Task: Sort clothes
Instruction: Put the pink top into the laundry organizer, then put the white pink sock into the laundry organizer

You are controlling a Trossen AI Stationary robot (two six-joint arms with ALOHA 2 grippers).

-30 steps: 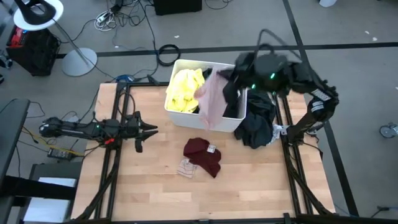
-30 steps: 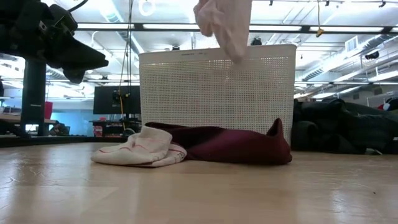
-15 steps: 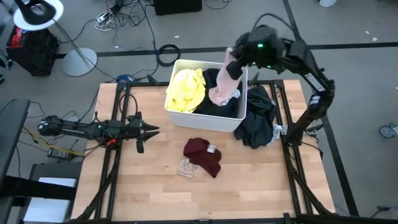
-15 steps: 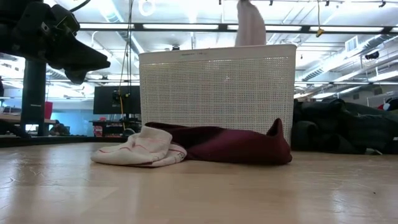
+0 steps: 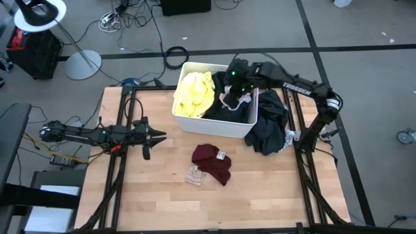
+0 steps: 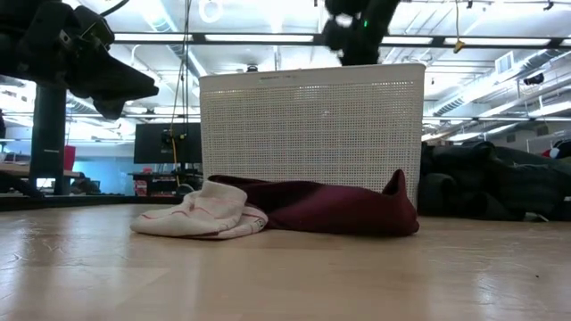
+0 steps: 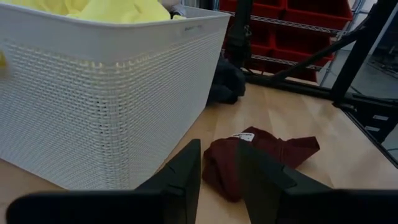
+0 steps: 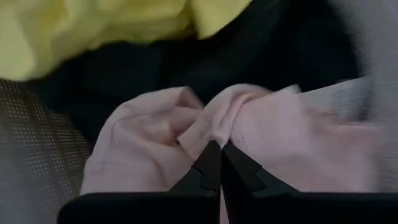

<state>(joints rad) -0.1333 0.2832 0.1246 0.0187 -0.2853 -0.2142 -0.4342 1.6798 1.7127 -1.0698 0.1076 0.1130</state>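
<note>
A white bin (image 5: 211, 125) stands at the table's far side with a yellow garment (image 5: 194, 91) and black clothes (image 5: 218, 107) inside. My right gripper (image 5: 235, 91) reaches down into the bin, shut on a salmon pink garment (image 5: 232, 101) (image 8: 149, 143). A maroon garment (image 5: 212, 162) and a white-striped one (image 5: 194, 174) lie flat on the table in front of the bin. At the table's left, my left gripper (image 5: 159, 135) (image 7: 217, 174) hovers open with nothing between its fingers. My right gripper pinches a bunched fold of the pink garment (image 8: 214, 127) between its two fingertips. The fingers come from above, slanting down into the bin. The rest of the garment lies slack and crumpled on the black clothes in the bin.
A pile of dark clothes (image 5: 270, 123) lies against the bin's right wall at the table's right edge. The bin's perforated near wall (image 6: 312, 143) rises behind the maroon garment (image 6: 339, 209). Bare wood spreads across the near half of the table.
My right gripper has dropped down into the bin and tipped steeply downward. It has stayed shut on the pink garment. The garment, which hung over the bin's near wall, now lies bunched inside the bin.
</note>
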